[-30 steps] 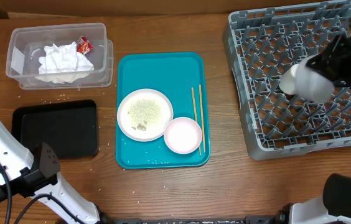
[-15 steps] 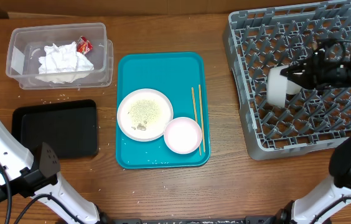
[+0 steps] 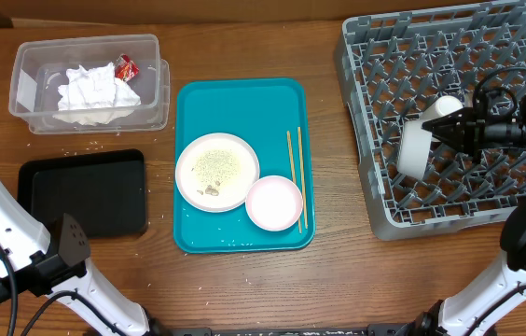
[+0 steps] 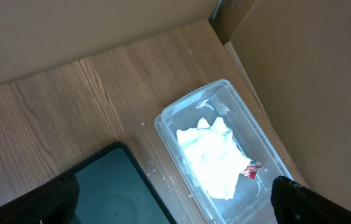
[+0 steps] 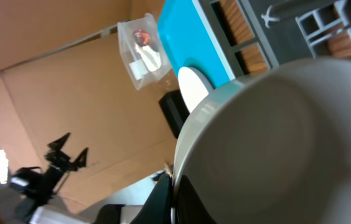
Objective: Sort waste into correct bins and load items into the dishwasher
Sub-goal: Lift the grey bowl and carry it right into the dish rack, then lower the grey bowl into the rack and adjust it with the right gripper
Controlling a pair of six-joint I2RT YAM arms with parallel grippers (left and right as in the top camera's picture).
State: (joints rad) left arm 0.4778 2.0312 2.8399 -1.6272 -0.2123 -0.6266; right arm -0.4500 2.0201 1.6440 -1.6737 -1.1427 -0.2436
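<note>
My right gripper [image 3: 451,131] is shut on the rim of a white bowl [image 3: 416,147], held on its side low over the grey dishwasher rack [image 3: 375,201] near its left part. In the right wrist view the bowl [image 5: 287,137] fills the lower right of the frame with my fingers [image 5: 177,196] pinching its rim. On the teal tray [image 3: 198,98] lie a white plate with crumbs [image 3: 216,171], a small white bowl [image 3: 274,202] and chopsticks [image 3: 295,173]. My left gripper [image 4: 175,208] is open, high above the clear bin [image 4: 225,155] and black tray [image 4: 110,186].
The clear bin [image 3: 30,56] holds crumpled white tissue [image 3: 95,89] and a red wrapper [image 3: 126,66]. The black tray [image 3: 84,193] lies below it at the left. Cardboard walls stand behind the table.
My right gripper has carried the white bowl leftward and down toward the rack, turning it on its side. The left arm has not moved.
</note>
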